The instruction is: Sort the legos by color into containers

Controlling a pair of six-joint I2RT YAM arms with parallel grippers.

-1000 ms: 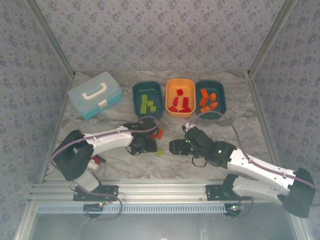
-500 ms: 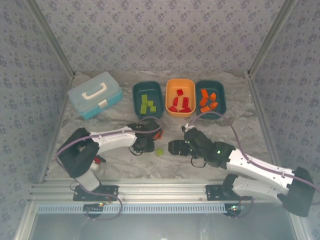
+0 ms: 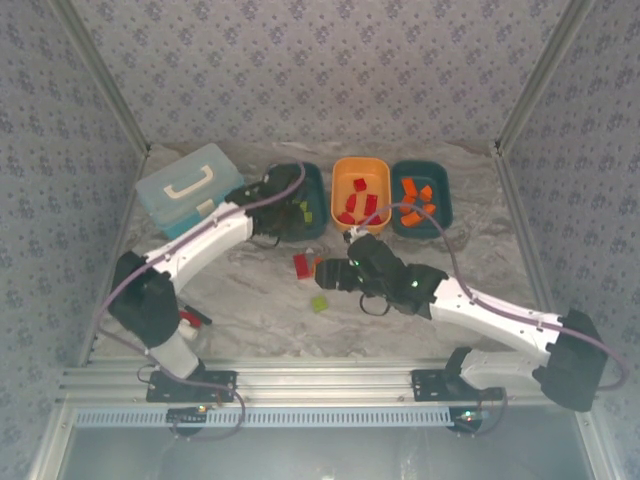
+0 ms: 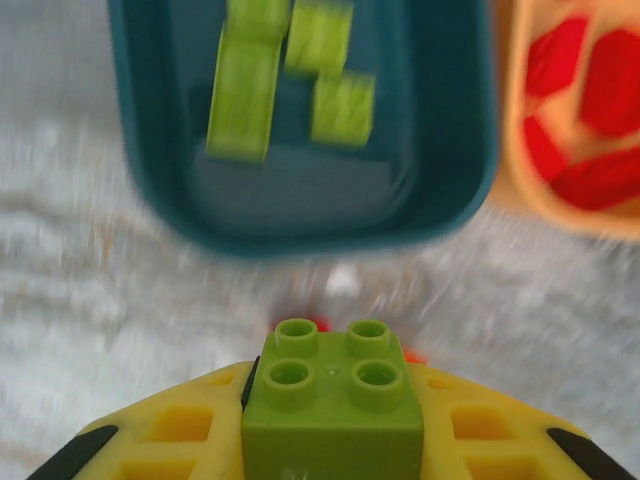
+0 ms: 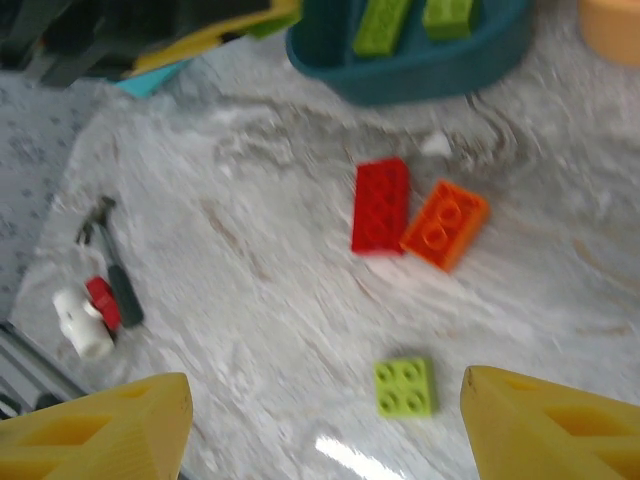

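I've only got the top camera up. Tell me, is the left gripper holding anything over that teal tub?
Observer: Yes. In the left wrist view the left gripper is shut on a small lime green brick, four studs facing up.
Operator: What's in that tub?
Observer: The left teal tub holds four lime green pieces, blurred.
Operator: And the right gripper?
Observer: The right gripper is open. In the right wrist view a loose lime green brick lies on the table between its fingers.
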